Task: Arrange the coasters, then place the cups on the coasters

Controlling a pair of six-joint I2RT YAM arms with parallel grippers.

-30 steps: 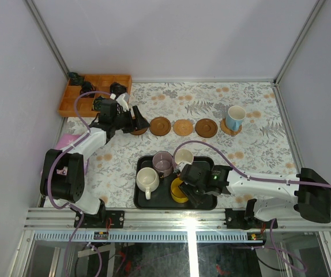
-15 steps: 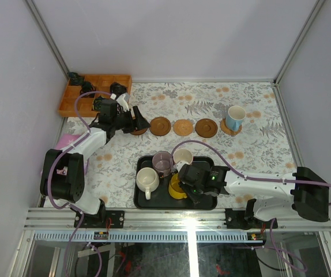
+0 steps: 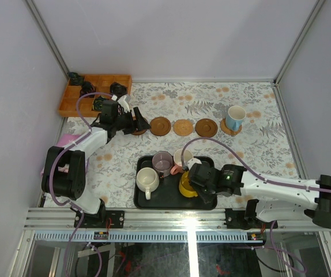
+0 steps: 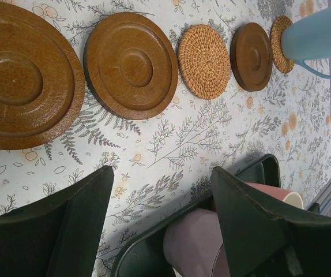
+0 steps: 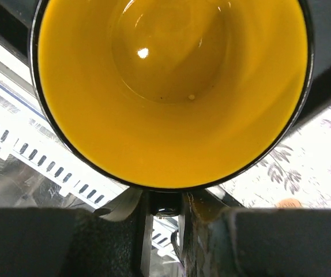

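Yellow cup (image 5: 171, 92) interior above dark pincer (image 5: 165, 216)

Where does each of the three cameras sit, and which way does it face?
Top external: overhead behind the bases, looking down at both arms, the black rectangular tray and brown round coasters.
Left wrist: low over the floral tablecloth, facing the coaster row past its dark fingers.
Right wrist: looks straight into the yellow mug.
Shared: the light blue mug shows in top and left wrist.
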